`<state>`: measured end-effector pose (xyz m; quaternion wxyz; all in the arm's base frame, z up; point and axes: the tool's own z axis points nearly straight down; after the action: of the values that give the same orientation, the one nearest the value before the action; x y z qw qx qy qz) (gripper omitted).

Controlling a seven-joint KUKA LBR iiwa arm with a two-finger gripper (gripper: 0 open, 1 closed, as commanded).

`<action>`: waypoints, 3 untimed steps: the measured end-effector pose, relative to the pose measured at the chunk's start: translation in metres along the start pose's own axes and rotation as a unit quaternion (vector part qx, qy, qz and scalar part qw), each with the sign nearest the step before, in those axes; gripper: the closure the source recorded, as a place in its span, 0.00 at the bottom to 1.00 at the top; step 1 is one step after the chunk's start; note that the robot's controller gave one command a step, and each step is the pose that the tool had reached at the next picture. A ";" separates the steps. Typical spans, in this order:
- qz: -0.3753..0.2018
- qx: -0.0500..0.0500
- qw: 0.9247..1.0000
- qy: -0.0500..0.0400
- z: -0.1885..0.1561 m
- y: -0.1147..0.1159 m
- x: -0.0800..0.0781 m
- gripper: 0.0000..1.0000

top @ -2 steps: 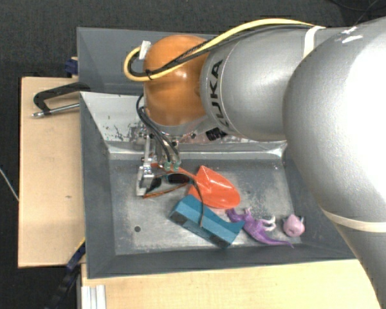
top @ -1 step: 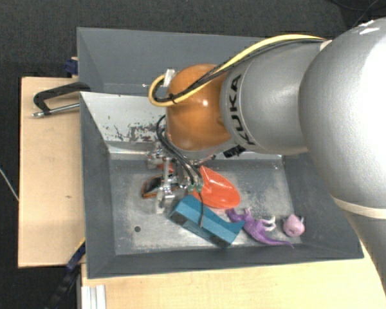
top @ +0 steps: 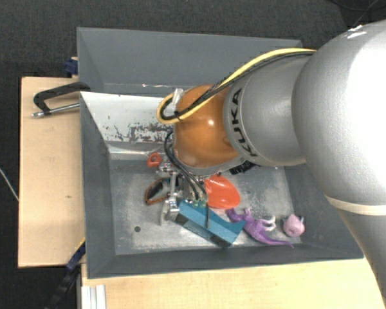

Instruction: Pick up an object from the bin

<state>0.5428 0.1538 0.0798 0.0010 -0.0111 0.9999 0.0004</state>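
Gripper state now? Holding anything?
Gripper: cannot tell open or shut. It sits low in the bin, at the left end of the blue block, beside the orange-red rounded thing.

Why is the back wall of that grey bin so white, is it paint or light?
Camera view: likely glare, as the bin's back wall shines white where light strikes the metal, with dark flecks just below. Camera view again: the orange cover shows a soft sheen, and the silver arm carries a broad white glare.

arm [top: 347, 108]: cut off at right edge | orange-red object [top: 222, 194]: upper part hidden under wrist cover [top: 202, 131]
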 end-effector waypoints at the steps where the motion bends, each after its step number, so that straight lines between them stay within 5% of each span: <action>1: -0.090 0.000 0.996 0.000 0.005 0.010 0.007 0.00; 2: -0.170 -0.003 0.985 -0.002 0.006 -0.025 0.009 0.00; 3: -0.073 -0.002 0.997 -0.005 0.006 -0.044 0.025 0.00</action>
<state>0.5192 0.1091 0.0736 0.0062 -0.0844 0.9964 0.0025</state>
